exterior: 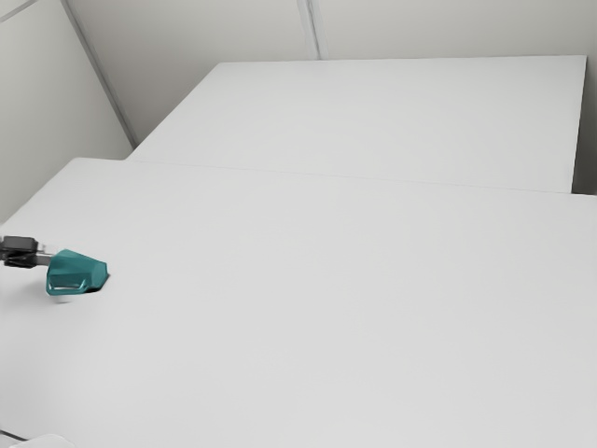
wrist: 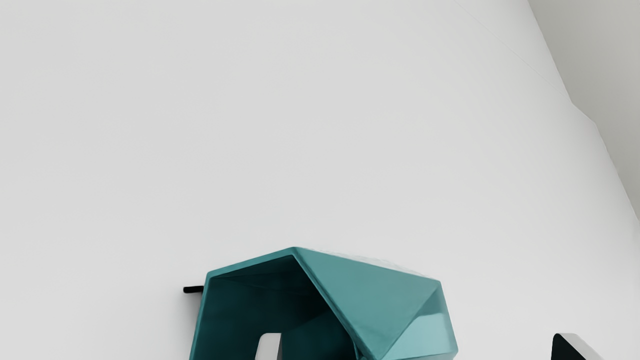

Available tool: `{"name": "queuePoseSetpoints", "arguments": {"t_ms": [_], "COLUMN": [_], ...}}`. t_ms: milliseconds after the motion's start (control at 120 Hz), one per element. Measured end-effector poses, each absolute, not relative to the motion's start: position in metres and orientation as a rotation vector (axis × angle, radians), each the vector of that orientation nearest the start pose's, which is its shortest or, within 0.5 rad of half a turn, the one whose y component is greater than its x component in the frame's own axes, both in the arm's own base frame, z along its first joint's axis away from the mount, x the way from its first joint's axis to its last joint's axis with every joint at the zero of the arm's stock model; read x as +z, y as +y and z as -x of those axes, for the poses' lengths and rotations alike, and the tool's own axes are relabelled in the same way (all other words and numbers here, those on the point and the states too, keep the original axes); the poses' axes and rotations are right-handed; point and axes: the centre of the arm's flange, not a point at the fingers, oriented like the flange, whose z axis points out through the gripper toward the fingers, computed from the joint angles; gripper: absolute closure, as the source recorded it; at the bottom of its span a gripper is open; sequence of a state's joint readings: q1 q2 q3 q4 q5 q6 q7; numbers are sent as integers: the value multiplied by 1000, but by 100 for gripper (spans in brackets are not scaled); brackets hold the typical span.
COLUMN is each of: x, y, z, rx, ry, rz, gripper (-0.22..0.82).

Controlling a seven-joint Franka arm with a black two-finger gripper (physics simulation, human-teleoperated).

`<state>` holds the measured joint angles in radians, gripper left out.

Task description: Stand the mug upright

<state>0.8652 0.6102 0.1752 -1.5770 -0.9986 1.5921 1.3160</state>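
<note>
Well, the desk (exterior: 326,317) spreads wide and pale, and toward the exterior view's left we see the mug (exterior: 77,269) lying over on its side. Its long axis is what our coming move turns on: the mouth (wrist: 270,300) faces back toward our arm, and the narrower base points off to the exterior view's right. Our fingers (wrist: 269,347) stand wide apart with nothing gripped; one shows across the mouth, the other beyond the mug's outer side, so part of its wall lies between them. How deep the first one reaches, we cannot tell. The handle (exterior: 68,292) hangs on the side nearest the exterior camera. We judge that closing on that wall, then swinging the mouth upward, should stand it up, though a shallow pinch could slip.
</note>
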Motion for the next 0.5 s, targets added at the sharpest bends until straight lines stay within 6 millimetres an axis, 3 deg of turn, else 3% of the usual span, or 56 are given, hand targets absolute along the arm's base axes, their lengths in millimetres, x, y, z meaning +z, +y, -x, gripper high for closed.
{"name": "queuePoseSetpoints", "arguments": {"t_ms": [500], "x": [269], "y": [488], "z": [-434], "rx": [680], "ry": [46], "rz": [-2200], "gripper": [3]}}
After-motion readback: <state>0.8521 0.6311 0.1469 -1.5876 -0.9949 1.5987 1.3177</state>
